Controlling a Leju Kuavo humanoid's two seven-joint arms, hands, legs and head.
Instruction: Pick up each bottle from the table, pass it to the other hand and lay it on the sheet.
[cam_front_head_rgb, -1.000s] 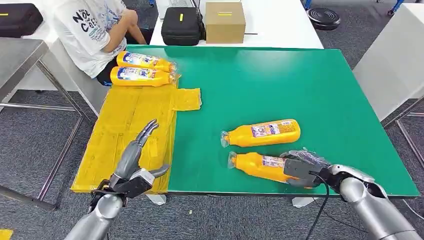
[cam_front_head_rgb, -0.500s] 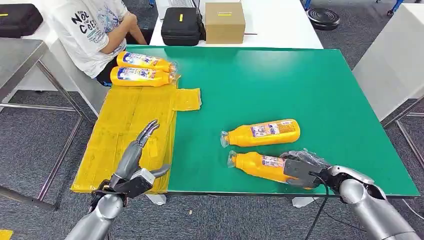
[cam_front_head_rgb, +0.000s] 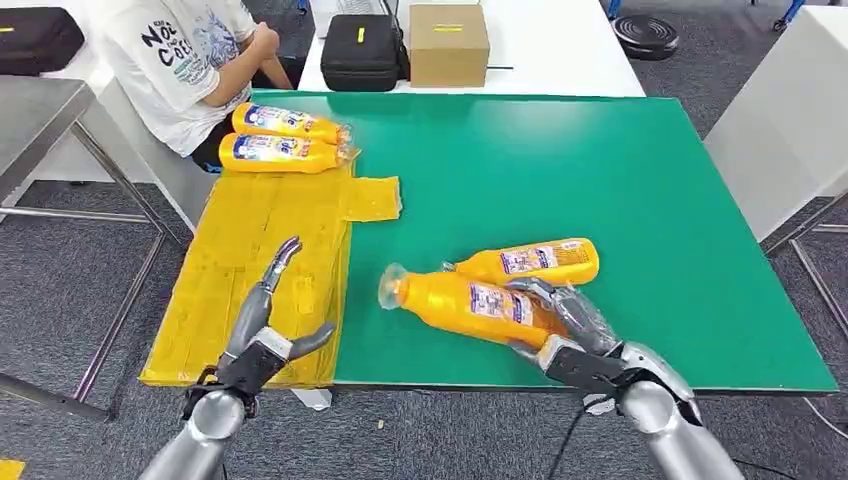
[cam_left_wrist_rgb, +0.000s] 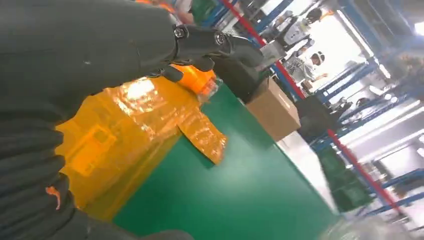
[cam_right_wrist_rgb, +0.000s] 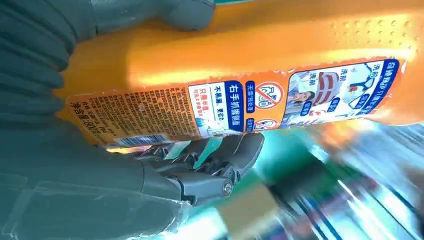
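The head view was evenly and brightly lit from overhead, with only soft, faint shadows cast on the green bench (cam_front_head_rgb: 620, 190). Glare was seen on the yellow sheet (cam_left_wrist_rgb: 145, 107) in the left wrist view, where the far background was washed out and blurred. In the right wrist view the bottle label (cam_right_wrist_rgb: 235, 107) was rendered sharply, while the background was smeared by motion blur.
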